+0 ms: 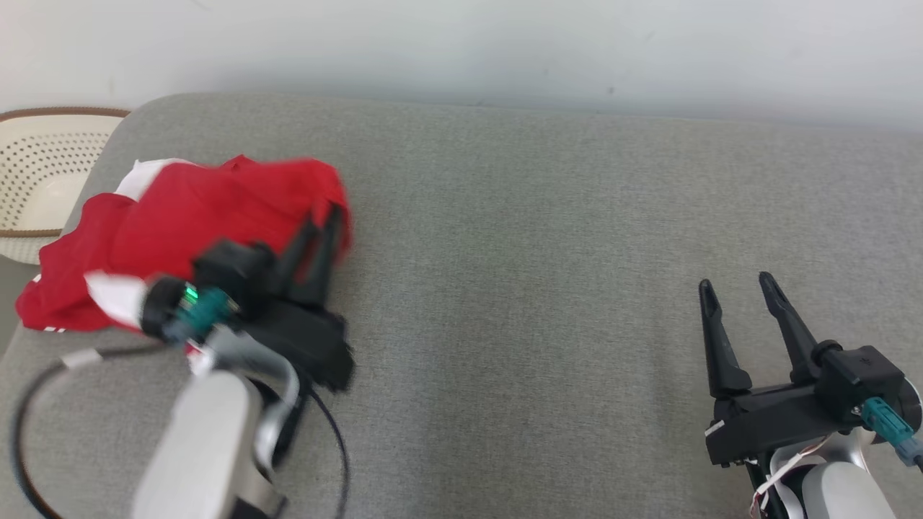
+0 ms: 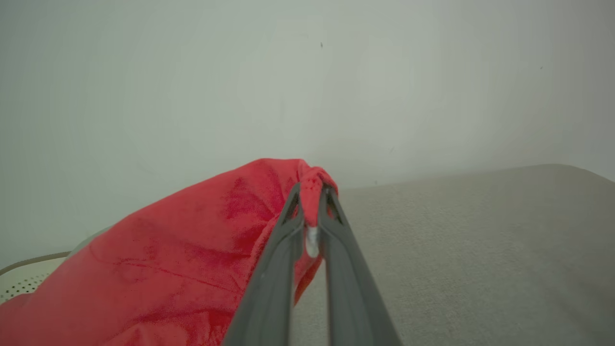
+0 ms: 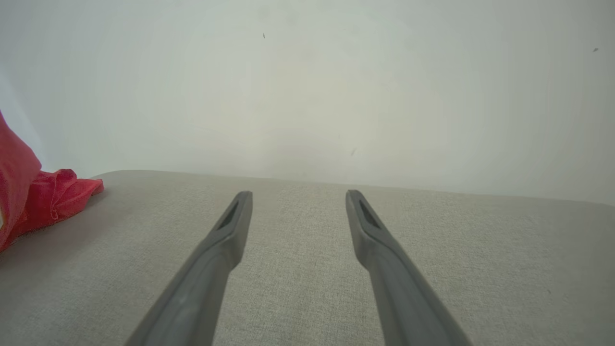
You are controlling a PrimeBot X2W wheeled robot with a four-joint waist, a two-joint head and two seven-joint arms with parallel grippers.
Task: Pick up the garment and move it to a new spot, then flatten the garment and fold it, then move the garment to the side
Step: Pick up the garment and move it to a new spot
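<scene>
- Gripping a small bunched fold of the red garment (image 1: 202, 216) with the left claw (image 1: 324, 218), jaws closed tight on the cloth at the heap's right-hand edge.
- Lying crumpled toward the left end of the grey fabric-covered worktop (image 1: 548, 238), just beside a pale perforated basket (image 1: 43, 166). Seemingly lifted well up at the pinched end, judging from the left wrist view, and otherwise resting on the surface.
- Holding the right claw (image 1: 735, 282) wide open and empty, low over bare worktop, well apart from the garment.
- Likely to handle as light, soft and wholly limp: no stiffness to lean on, so expect sagging, trailing and self-folding from any single pinch.
- Looks fleecy or brushed in the left wrist view, so probably grippy rather than slippery. Little risk of damage, more of working loose from a thin pinch if dragged across the fabric cover.
- Showing white patches at the far left and at the near edge, plus a white scrap between the fingers (image 2: 274, 269) just below the pinch, too small to call label or trim.
- Best taken at an edge or corner, not mid-heap. For carrying, the present pinch seems enough.
- For flattening, probably take a second hold with the right claw on a hem or shoulder well apart from the first, then draw taut.
- Beware catching two layers at once and so hiding the true outline.
</scene>
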